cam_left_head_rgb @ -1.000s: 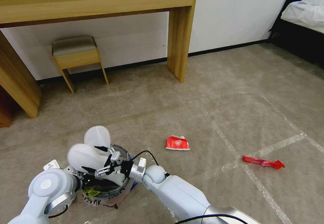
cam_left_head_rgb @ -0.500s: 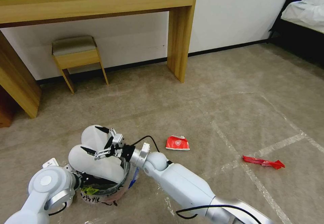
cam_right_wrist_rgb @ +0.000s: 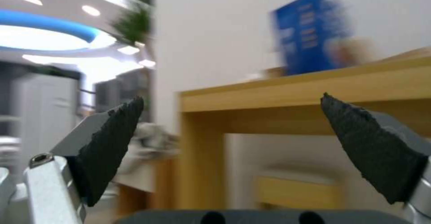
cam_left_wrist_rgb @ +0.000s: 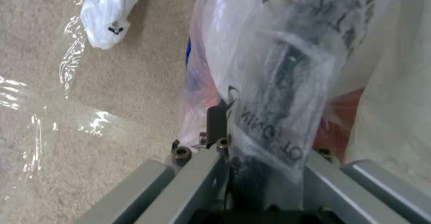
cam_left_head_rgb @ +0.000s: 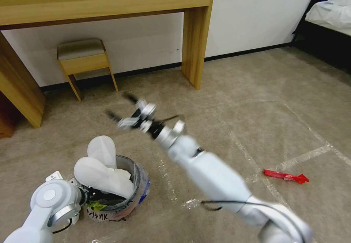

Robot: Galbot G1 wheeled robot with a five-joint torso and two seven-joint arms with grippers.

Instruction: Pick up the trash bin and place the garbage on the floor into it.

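Head view: the trash bin (cam_left_head_rgb: 124, 195) stands upright on the floor (cam_left_head_rgb: 226, 100) at the lower left, black scribbles on its side too smeared to read, with two white slipper soles (cam_left_head_rgb: 100, 169) poking up and leaning out of its mouth toward the left. The left end effector (cam_left_head_rgb: 86, 195) sits at the bin's near rim. The right end effector (cam_left_head_rgb: 122, 107), fingers spread and empty, has lifted clear of the bin, where it hovered half a second ago. A red wrapper (cam_left_head_rgb: 286, 176) lies flat to the right, long axis across the view. Left wrist view: the left end effector pinches the bin's bagged rim; print reads like "OT" and "NING". Right wrist view: spread fingertips (cam_right_wrist_rgb: 112, 143) frame a wooden counter (cam_right_wrist_rgb: 305, 89).
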